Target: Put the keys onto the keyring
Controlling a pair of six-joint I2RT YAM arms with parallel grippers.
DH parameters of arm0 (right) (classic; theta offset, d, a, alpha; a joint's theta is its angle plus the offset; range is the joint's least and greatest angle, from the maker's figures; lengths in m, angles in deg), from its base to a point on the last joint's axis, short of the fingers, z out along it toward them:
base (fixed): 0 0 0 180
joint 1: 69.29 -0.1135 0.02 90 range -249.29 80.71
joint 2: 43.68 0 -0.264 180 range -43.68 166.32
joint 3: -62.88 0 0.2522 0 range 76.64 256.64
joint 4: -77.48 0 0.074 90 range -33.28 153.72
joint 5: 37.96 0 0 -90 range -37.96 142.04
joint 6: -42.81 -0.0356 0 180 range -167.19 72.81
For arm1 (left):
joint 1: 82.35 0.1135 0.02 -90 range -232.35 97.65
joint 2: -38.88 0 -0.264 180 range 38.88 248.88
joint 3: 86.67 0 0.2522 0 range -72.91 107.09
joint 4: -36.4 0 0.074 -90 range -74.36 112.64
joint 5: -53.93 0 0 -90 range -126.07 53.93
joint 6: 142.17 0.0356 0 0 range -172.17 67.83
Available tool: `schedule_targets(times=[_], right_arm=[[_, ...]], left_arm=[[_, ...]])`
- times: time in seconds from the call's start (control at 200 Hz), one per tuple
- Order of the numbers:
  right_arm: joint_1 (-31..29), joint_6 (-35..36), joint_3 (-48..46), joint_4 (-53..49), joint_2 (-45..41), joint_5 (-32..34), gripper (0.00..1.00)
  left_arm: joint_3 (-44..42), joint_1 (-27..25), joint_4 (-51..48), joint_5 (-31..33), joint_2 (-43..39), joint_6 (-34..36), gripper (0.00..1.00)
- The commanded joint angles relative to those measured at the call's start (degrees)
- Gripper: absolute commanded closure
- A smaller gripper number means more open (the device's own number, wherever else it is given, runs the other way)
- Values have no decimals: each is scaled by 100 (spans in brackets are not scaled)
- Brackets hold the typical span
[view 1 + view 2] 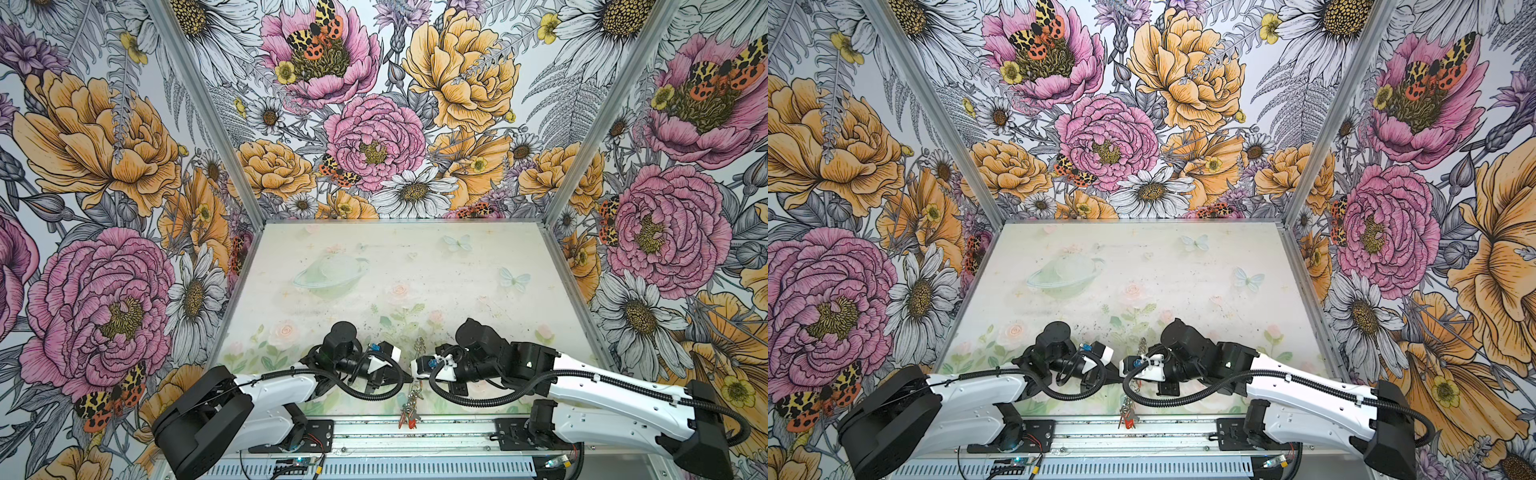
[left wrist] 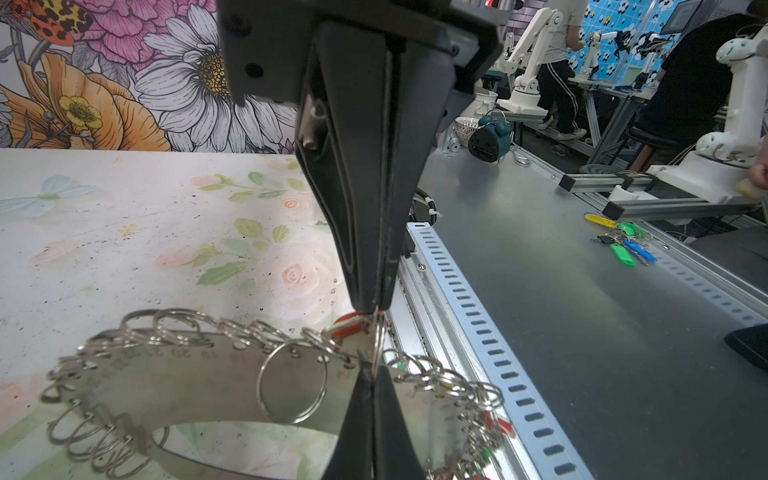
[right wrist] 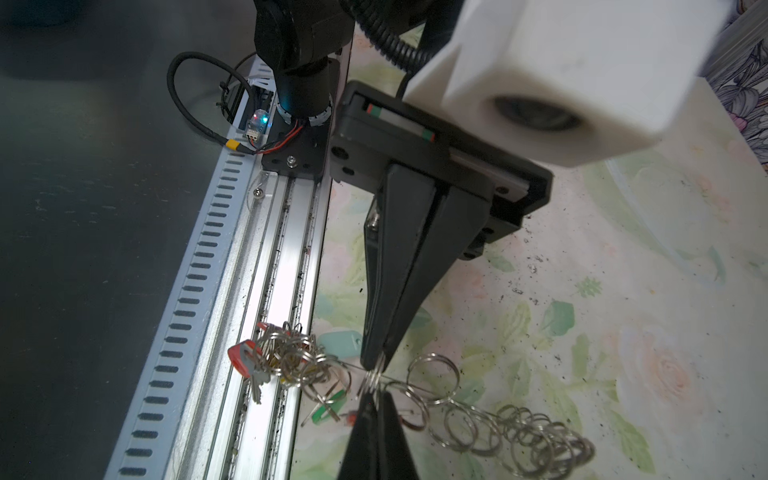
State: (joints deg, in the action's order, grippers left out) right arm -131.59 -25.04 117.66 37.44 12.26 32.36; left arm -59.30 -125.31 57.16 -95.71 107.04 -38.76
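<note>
- Pinching one thin wire ring from opposite sides, the left gripper and the right gripper are both clenched, tip against tip.
- This wire ring seems to belong to the edge of the keyring, but the view is tight.
- The keyring stretches from beside the metal rail out over the table.
- The keys are bunched over the rail, with the red tag outermost.

We find both arms reaching inward, forearms low and level, wrists turned toward each other. The left gripper and the right gripper meet tip to tip at centre, jaws pressed together.
</note>
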Motion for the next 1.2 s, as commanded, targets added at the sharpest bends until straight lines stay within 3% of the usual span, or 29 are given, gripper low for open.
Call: schedule_targets(times=[0.0, 0.205, 0.33, 0.46, 0.646, 0.826, 0.961, 1.191], right_arm=[[-43, -42, -70, 171, -213, 89, 100], [-37, -152, -6, -83, -214, 588, 100], [118, -75, 31, -53, -140, 501, 100], [615, 114, 69, 217, 15, 119, 100], [1283, 661, 81, 692, 344, -428, 100], [2170, 1313, 564, 795, 1084, -1451, 100], [2570, 1777, 753, 789, 1409, -2198, 100], [2725, 2194, 655, 753, 1357, -2813, 100]], left_arm=[[151, 58, 171, -30, -52, -2, 100], [134, 169, -187, 129, -292, 250, 100], [272, 260, -559, 119, -292, 486, 100], [595, 523, -1189, 111, -243, 892, 100], [871, 1131, -1295, -167, -116, 1125, 100], [1305, 1458, -1897, -487, 312, 1592, 100], [1335, 1568, -1932, -497, 442, 1760, 100], [1619, 1767, -2022, -829, 794, 1952, 100]])
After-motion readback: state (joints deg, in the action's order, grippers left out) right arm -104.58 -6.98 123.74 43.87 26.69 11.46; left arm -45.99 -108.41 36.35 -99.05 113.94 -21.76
